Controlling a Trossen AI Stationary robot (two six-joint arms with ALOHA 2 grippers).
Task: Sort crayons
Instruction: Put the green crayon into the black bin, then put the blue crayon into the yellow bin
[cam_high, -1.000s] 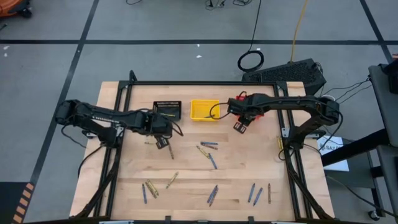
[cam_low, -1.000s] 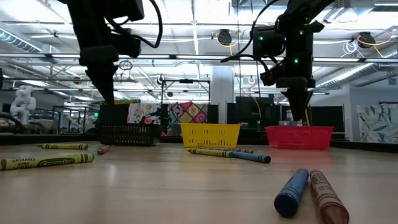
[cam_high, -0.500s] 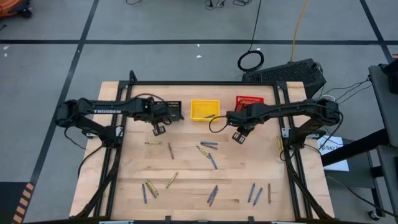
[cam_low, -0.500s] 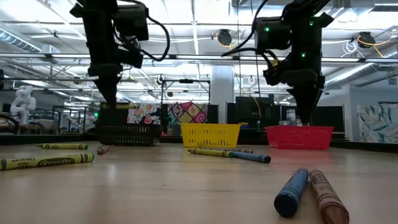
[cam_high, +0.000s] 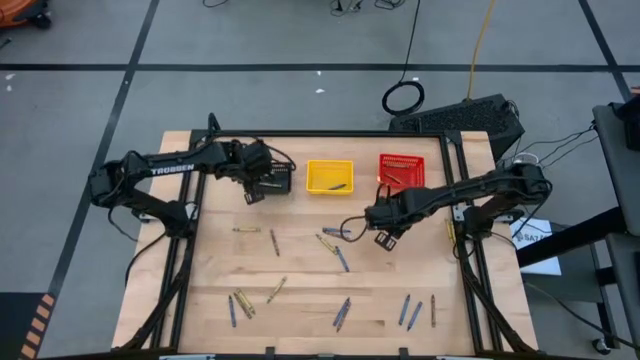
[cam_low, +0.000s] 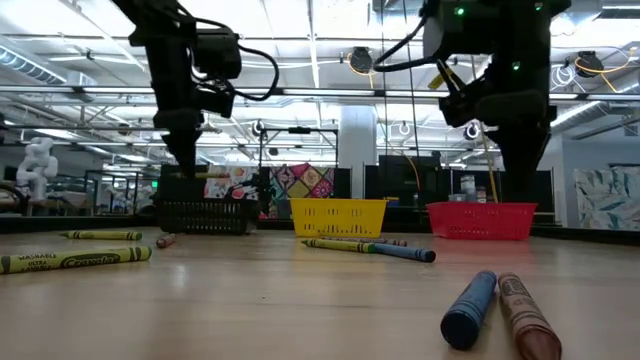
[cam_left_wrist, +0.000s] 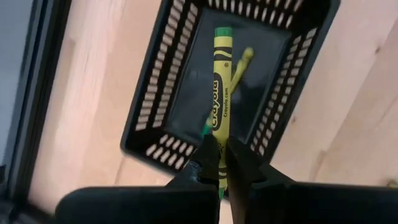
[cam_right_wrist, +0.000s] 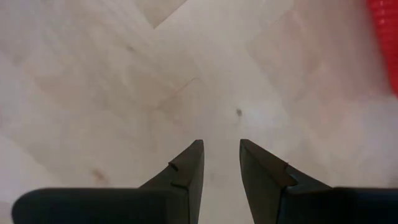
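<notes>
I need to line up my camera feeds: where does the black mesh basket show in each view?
High view: black mesh basket, far row, left of the yellow mesh basket, under the left gripper.
Low view: left of centre, yellow basket beside it.
Left wrist view: fills the middle, below the held olive-yellow crayon.
Right wrist view: not in it.
Shared landmark: the yellow basket.
</notes>
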